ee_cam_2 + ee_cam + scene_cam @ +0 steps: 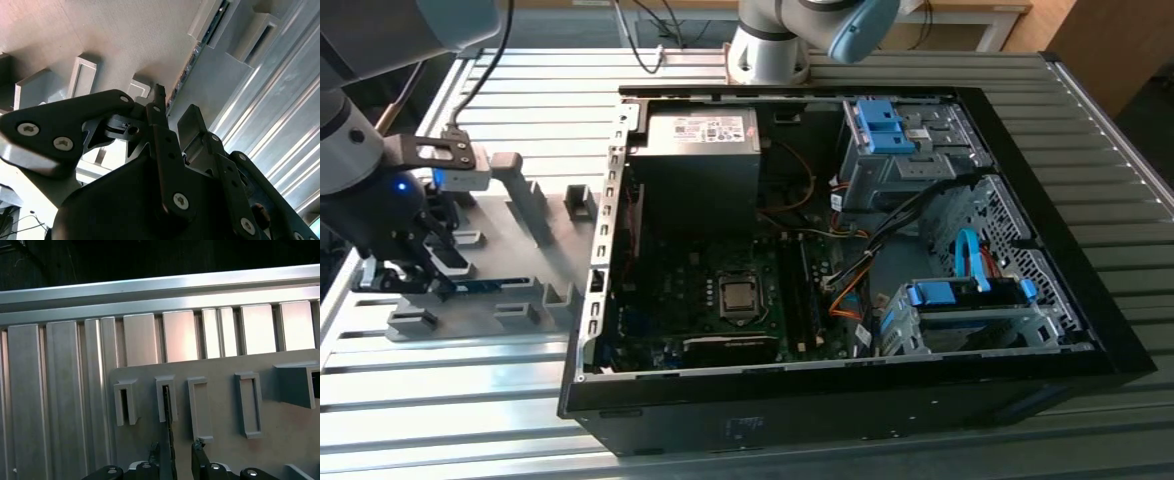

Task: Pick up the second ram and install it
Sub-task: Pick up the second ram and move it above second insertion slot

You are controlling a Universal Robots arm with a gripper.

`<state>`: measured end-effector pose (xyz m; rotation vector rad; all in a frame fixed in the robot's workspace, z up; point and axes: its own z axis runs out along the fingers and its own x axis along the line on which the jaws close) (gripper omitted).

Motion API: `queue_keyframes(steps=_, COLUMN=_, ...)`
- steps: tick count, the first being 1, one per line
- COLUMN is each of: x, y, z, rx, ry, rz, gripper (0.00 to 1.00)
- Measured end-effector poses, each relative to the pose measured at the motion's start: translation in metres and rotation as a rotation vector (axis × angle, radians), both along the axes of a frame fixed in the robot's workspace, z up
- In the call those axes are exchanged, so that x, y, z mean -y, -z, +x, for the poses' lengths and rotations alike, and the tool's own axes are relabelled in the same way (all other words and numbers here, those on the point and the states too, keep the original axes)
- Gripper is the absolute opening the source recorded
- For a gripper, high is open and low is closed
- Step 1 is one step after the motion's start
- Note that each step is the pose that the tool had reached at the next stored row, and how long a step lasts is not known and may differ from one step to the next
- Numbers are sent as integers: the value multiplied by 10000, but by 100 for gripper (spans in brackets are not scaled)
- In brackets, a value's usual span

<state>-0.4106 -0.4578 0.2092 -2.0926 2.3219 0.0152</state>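
The second ram (pixel 169 426) stands on edge in a slot of the grey holder plate (pixel 280 440). It is a thin dark stick, and in the second wrist view its blue-green edge (pixel 184 77) runs toward a holder block. My gripper (pixel 176 447) is low over the plate and open. Its two black fingertips (pixel 199 445) straddle the stick, with a gap on each side. In the exterior view the gripper (pixel 416 272) hangs over the holder plate (pixel 520 300) at the exterior view's left, with the ram (pixel 470 287) just beside it.
The open black PC case (pixel 854 400) lies to the exterior view's right of the holder, showing the motherboard (pixel 720 300), drive cages and cables. Grey upright holder blocks (pixel 520 195) stand on the plate. Everything rests on a ribbed aluminium table (pixel 60 400).
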Motion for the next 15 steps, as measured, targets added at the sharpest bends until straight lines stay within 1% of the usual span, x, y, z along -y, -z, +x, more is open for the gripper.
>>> queue_keyframes(steps=12, x=17, y=96, z=3, rx=21, ry=0, rz=-13, gripper=38)
queue_keyframes(steps=15, x=30, y=114, z=4, rx=23, ry=0, rz=-12, gripper=38)
